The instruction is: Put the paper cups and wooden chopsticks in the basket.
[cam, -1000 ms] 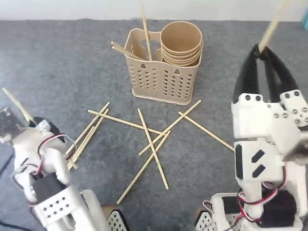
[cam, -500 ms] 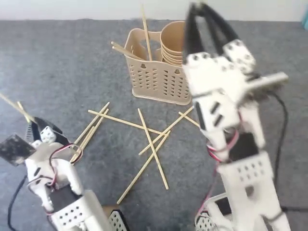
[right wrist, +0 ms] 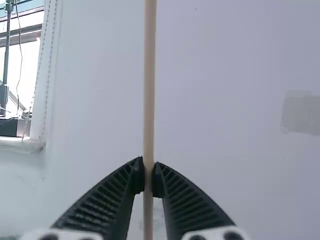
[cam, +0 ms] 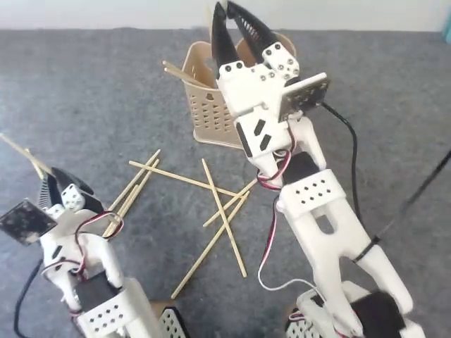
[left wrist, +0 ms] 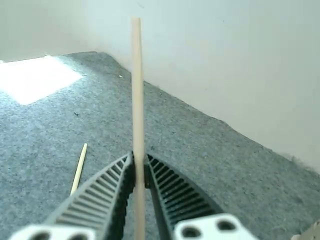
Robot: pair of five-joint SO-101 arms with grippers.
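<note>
A tan slotted basket [cam: 203,105] stands at the back of the grey carpet, with chopsticks [cam: 180,72] poking out of it. The stacked paper cups [cam: 284,41] inside are mostly hidden behind my right arm. My right gripper [cam: 224,7] is above the basket, pointing up. In its wrist view the right gripper [right wrist: 148,177] is shut on an upright wooden chopstick [right wrist: 149,75]. At the front left, my left gripper [cam: 49,179] is shut on another chopstick [cam: 21,151] that slants up and left. The left wrist view shows the left gripper [left wrist: 139,170] clamping that chopstick [left wrist: 136,90].
Several loose chopsticks [cam: 222,211] lie crossed on the carpet between the two arms, and three lie close to the left arm. One more chopstick [left wrist: 78,167] lies on the carpet beyond the left gripper. A white wall runs behind the basket.
My right arm has swung from the right side leftward to above the basket, still holding its chopstick. The left arm has shifted slightly with its chopstick.
</note>
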